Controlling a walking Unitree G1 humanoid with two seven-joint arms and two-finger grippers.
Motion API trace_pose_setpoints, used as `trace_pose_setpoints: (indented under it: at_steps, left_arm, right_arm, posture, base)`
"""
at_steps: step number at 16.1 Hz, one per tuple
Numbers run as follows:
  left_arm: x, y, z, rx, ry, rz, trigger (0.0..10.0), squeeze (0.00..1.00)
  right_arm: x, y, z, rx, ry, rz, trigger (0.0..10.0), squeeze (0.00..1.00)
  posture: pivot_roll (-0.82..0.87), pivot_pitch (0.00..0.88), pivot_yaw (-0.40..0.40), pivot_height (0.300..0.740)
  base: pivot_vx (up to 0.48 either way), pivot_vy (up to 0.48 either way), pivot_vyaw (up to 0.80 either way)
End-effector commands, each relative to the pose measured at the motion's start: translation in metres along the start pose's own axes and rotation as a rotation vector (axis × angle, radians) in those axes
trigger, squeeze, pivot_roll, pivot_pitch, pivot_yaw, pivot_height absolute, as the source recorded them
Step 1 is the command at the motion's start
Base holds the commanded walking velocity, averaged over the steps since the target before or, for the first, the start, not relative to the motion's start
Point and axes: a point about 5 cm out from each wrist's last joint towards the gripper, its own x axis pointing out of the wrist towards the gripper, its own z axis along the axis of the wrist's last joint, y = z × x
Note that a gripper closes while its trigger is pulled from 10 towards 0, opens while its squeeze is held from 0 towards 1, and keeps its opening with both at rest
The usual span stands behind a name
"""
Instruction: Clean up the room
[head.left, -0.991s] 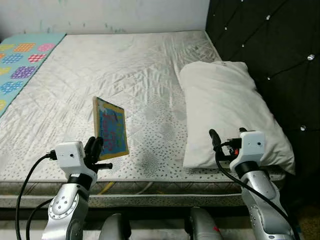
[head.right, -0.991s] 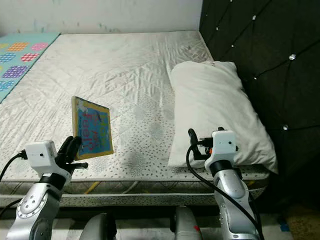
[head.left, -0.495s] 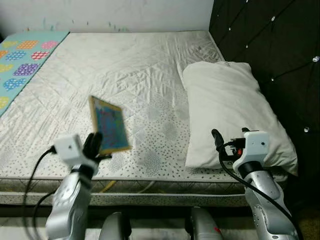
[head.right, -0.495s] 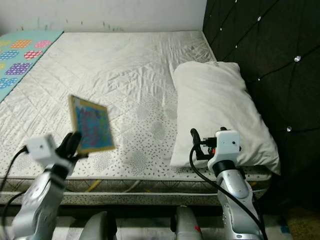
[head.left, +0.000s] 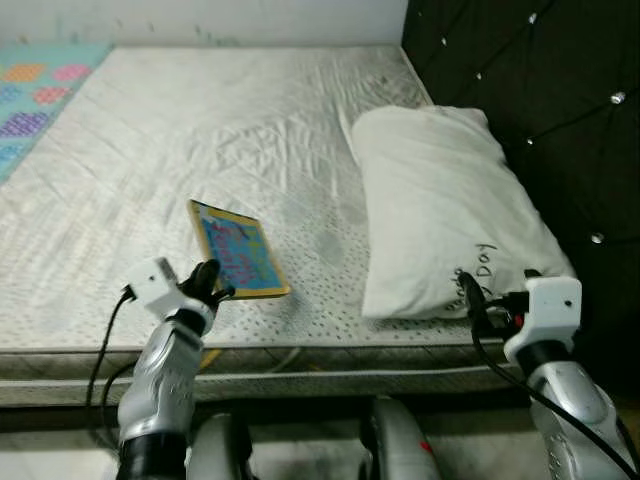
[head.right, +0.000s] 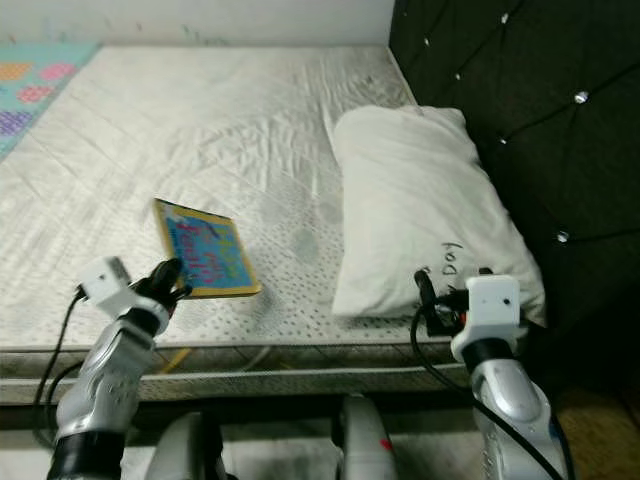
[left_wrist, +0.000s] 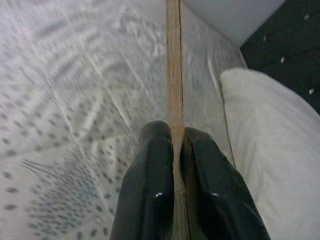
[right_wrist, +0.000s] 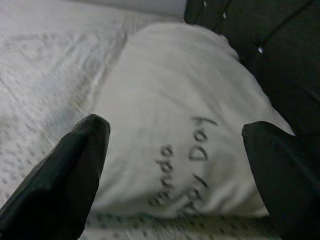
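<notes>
— What is counted on the bed, from left to right?

— One patterned mat (head.left: 40, 85) is seen at the far left, cut off by the picture's edge. Then one mattress (head.left: 200, 140), one book (head.left: 238, 262) and one white pillow (head.left: 440, 215) are counted, and one dark tufted headboard (head.left: 540, 90) is found at the right. Two grippers are in view.

— Where is the book, and how is it held?

— The book is found near the front edge of the mattress, left of the pillow and apart from it, its blue cover turned up. Its near corner is pinched by the left gripper (head.left: 208, 284). In the left wrist view the two black fingers (left_wrist: 150, 185) are pressed narrowly on the book's thin edge. Whether the book is lying flat on the mattress or is slightly lifted cannot be told.

— And the right gripper?

— The right gripper (head.right: 432, 298) is held just before the pillow's near end, and its fingers are spread wide with nothing between them – this is shown clearly in the right wrist view.

— What is hard to make out?

— Dark writing is seen on the pillow, but it is blurred and partly covered. The book's cover cannot be read.

— How much open room is there?

— A wide bare part of the mattress is left behind the book, up to the far wall (head.left: 200, 20). The pillow is laid close along the headboard.
</notes>
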Motion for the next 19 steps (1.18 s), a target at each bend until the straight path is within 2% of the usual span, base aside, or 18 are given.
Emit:
trace_pose_setpoints:
  at_steps: [1,4,8,12,14,16,17,19]
  left_arm:
    - [0.006,-0.006,0.006,-0.002,-0.029,-0.032,10.0,0.00]
    - [0.013,-0.015,0.002,-0.041,-0.007,-0.085,10.0,0.00]
    - [0.024,-0.015,-0.012,-0.100,0.072,-0.136,10.0,0.00]
    - [0.036,-0.023,-0.017,-0.235,0.134,-0.200,10.0,0.00]
    - [0.043,-0.034,-0.023,-0.294,0.194,-0.263,10.0,0.00]
    - [0.044,-0.041,-0.031,-0.319,0.258,-0.282,10.0,0.00]
    - [0.043,-0.045,-0.039,-0.293,0.296,-0.291,10.0,0.00]
    - [0.041,-0.047,-0.047,-0.304,0.334,-0.293,10.0,0.00]
  right_arm:
    - [-0.005,-0.007,0.006,-0.010,-0.004,-0.007,10.0,0.00]
    - [-0.014,-0.007,0.006,-0.014,0.020,0.005,10.0,0.00]
    - [-0.029,-0.007,0.007,-0.020,0.050,-0.005,10.0,0.00]
    - [-0.037,-0.016,0.011,-0.045,0.067,-0.037,10.0,0.00]
    - [-0.039,-0.019,0.014,-0.056,0.071,-0.044,10.0,0.00]
    - [-0.039,-0.020,0.014,-0.059,0.074,-0.046,10.0,0.00]
    - [-0.039,-0.020,0.015,-0.059,0.075,-0.046,10.0,0.00]
    - [-0.038,-0.019,0.015,-0.057,0.076,-0.045,10.0,0.00]
  posture:
    - [-0.35,0.173,-0.032,0.606]
    - [-0.36,0.198,-0.048,0.606]
    - [-0.40,0.237,-0.057,0.606]
    - [-0.43,0.251,-0.062,0.606]
    - [-0.45,0.257,-0.065,0.606]
    - [-0.45,0.260,-0.065,0.606]
    - [-0.45,0.260,-0.065,0.606]
    - [-0.45,0.256,-0.060,0.606]
  base:
    - [0.000,0.000,0.00]
    - [0.000,0.000,0.00]
    - [0.000,0.000,0.00]
    - [0.000,0.000,0.00]
    - [0.000,0.000,0.00]
    - [0.000,0.000,0.00]
    - [0.000,0.000,0.00]
    - [0.000,0.000,0.00]
